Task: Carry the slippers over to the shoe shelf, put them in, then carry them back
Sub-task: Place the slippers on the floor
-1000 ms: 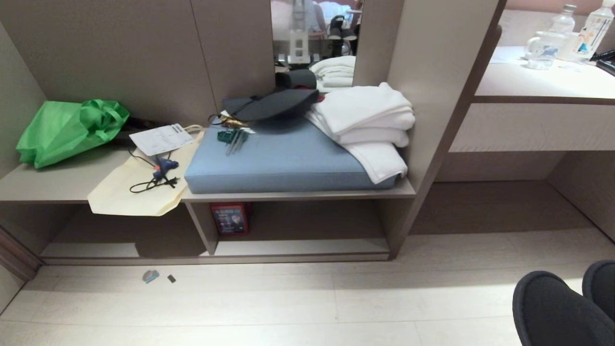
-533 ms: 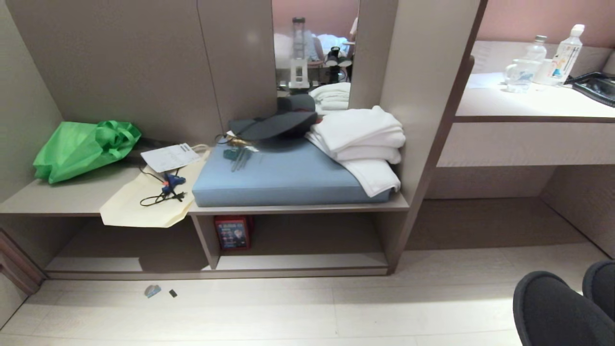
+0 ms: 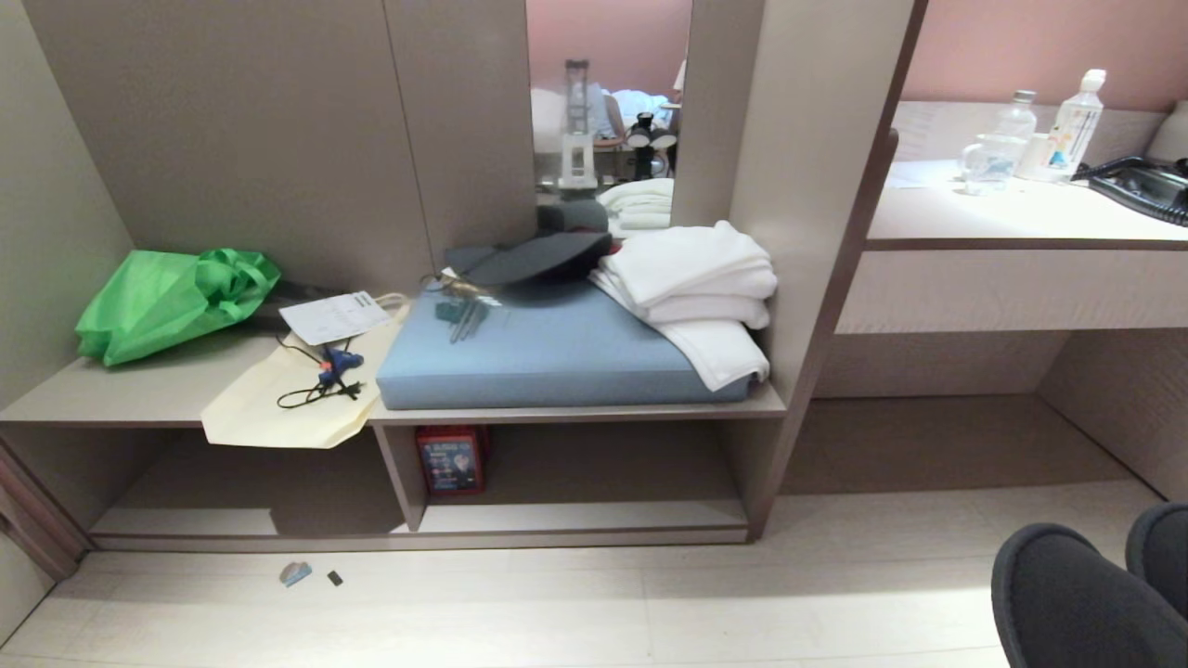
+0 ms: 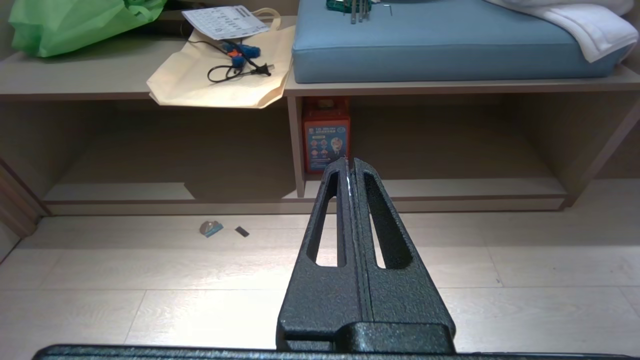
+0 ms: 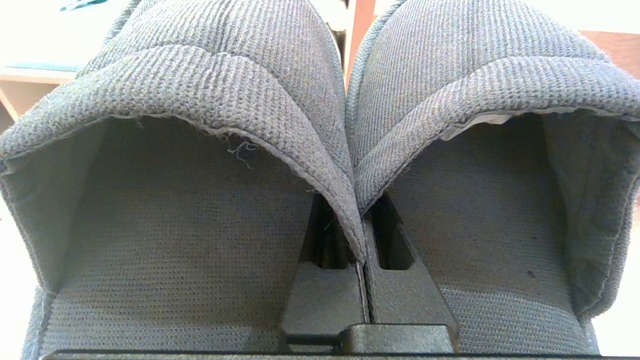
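Two slippers (image 5: 320, 150) are held side by side by the right pincer (image 5: 364, 260), whose fingers are pressed together on the meeting inner edges of the two straps. Seen from the right wrist, the long axis of each slipper runs straight away from the pincer, openings toward the wrist, rounded toes pointing forward and away. In the head view only the dark rounded toe ends (image 3: 1081, 594) are seen, low at the robot's right, above the pale floor (image 3: 650, 603); the right arm itself is hidden behind them.

The shoe shelf (image 3: 399, 464) stands ahead and to the robot's left, well apart from the slippers. Its two low compartments are split by an upright panel; a red box (image 3: 450, 459) stands in the right one, just beside that panel. On the worktop (image 3: 111, 394) above are noted a green bag (image 3: 167, 301), a cream tote bag (image 3: 278, 408), a blue cushion (image 3: 557, 357) and folded white towels (image 3: 696, 288).

The left pincer (image 4: 350, 167) is closed and holds nothing, pointing steeply down in front of the shelf, above the floor.
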Robot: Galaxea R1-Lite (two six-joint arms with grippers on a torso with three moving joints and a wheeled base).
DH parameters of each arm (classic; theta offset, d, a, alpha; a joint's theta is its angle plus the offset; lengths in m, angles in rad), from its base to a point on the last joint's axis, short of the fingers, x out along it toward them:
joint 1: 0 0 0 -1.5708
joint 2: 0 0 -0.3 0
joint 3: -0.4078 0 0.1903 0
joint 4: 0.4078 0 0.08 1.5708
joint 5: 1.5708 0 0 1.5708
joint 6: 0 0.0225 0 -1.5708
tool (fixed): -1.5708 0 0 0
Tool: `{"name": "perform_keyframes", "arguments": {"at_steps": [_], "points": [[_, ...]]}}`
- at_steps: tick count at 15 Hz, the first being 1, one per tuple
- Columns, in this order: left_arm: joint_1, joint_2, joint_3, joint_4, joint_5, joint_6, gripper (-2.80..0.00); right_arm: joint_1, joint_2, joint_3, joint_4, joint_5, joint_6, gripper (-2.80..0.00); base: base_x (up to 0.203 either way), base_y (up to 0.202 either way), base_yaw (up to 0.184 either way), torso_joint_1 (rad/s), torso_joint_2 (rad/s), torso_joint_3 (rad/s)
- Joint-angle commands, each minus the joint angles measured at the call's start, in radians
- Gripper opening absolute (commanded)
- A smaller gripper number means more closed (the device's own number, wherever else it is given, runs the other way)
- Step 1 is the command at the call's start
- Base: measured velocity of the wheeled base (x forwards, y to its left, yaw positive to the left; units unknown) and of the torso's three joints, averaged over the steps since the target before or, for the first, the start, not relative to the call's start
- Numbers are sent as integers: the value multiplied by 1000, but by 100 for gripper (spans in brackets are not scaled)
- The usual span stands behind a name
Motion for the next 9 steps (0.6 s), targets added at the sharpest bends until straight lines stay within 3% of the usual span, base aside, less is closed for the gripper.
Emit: {"name": "perform_keyframes", "arguments": {"at_steps": [1,5,9], "points": [[0,1,0,0,0,0,-280,0,0,0,-1,0,0,-280,0,0,0,0,0,0],[0,1,0,0,0,0,-280,0,0,0,-1,0,0,-280,0,-19,1,2,1,2],[0,1,0,0,0,0,-280,0,0,0,-1,0,-2,-280,0,-182,3,3,2,3]]}}
